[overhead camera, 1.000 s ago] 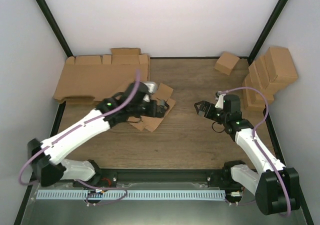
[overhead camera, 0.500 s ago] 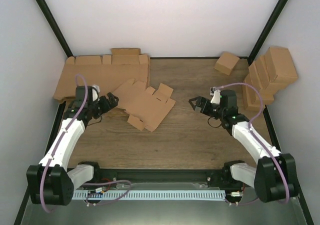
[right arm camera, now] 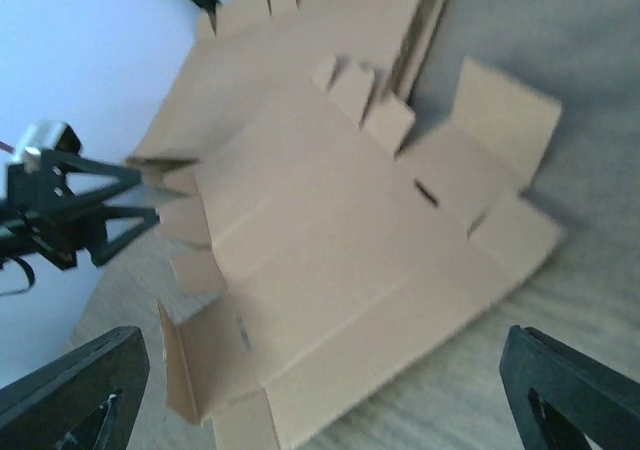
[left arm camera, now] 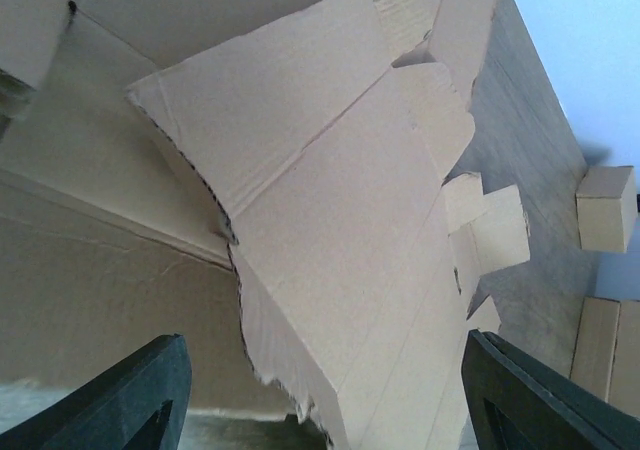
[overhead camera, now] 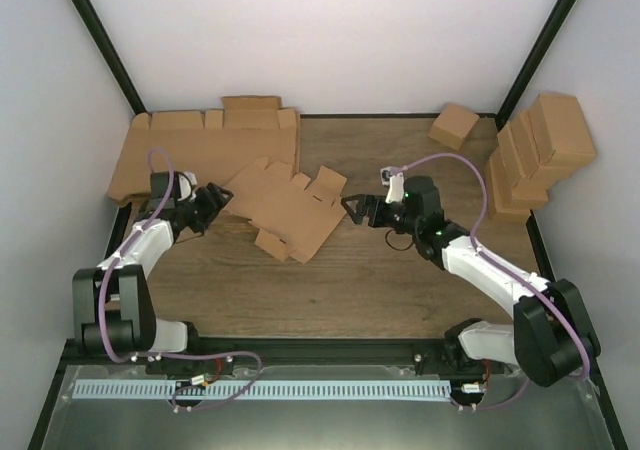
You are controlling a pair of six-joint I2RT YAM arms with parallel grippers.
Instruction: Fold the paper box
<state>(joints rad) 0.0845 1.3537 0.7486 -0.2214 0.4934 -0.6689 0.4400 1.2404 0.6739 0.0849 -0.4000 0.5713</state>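
The paper box [overhead camera: 293, 210] lies flat on the counter [overhead camera: 380, 280] between my left tool [overhead camera: 220, 203] and right tool [overhead camera: 351, 208]; both stand apart, empty. I fear the left tool snagging the larger sheet [overhead camera: 190, 160] at its edge too.

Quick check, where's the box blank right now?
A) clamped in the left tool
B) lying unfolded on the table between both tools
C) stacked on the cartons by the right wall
B: the paper box lies flat on the table, with the left tool and right tool open either side, neither gripping it.
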